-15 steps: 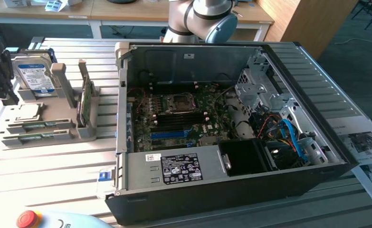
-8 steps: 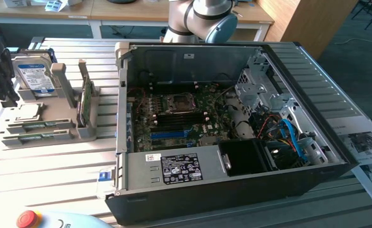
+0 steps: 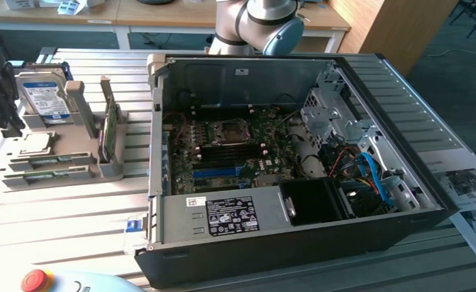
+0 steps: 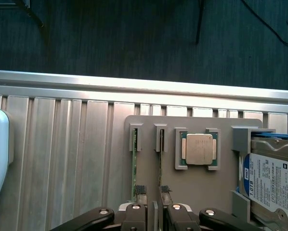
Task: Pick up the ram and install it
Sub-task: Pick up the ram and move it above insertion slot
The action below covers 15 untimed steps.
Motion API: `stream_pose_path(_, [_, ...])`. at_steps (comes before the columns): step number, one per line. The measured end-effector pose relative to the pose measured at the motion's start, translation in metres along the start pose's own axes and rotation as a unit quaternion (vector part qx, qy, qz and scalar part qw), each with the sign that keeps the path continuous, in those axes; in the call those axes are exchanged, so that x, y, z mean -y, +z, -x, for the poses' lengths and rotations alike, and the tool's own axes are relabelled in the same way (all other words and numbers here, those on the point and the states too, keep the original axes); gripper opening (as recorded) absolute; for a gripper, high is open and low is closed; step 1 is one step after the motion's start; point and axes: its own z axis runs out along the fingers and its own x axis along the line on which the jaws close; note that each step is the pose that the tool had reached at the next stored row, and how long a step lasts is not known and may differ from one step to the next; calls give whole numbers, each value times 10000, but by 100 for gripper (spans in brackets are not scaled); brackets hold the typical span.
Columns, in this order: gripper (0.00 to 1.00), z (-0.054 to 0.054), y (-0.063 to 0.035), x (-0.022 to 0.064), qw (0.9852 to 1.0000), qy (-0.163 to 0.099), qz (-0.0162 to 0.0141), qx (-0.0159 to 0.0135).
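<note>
Wrist view | my tool [image 4: 152, 191] released, just over ram [image 4: 160, 166] standing edge-up in holder [image 4: 194, 192] | light, stiff, fragile; I'd pinch flat faces mid-length.

light: bright, even | glare: table [image 4: 62, 144] slats | shadow: dark inside computer case [image 3: 303, 246]

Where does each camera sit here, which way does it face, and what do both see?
Exterior view: high above the open computer case, at its near side, looking down into it; the arm shows behind it.
Wrist view: on the arm, looking straight down on the grey holder; the gripper shows, open, by the ram sticks.
Both see the holder and the hard drive.
</note>
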Motion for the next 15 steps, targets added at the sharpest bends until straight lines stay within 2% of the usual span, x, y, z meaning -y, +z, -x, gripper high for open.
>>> stream_pose_path(9, [24,-37,-3,54,10000,-10,3,0])
stream_pose_path(15, [24,-38,-3,57,10000,-10,3,0])
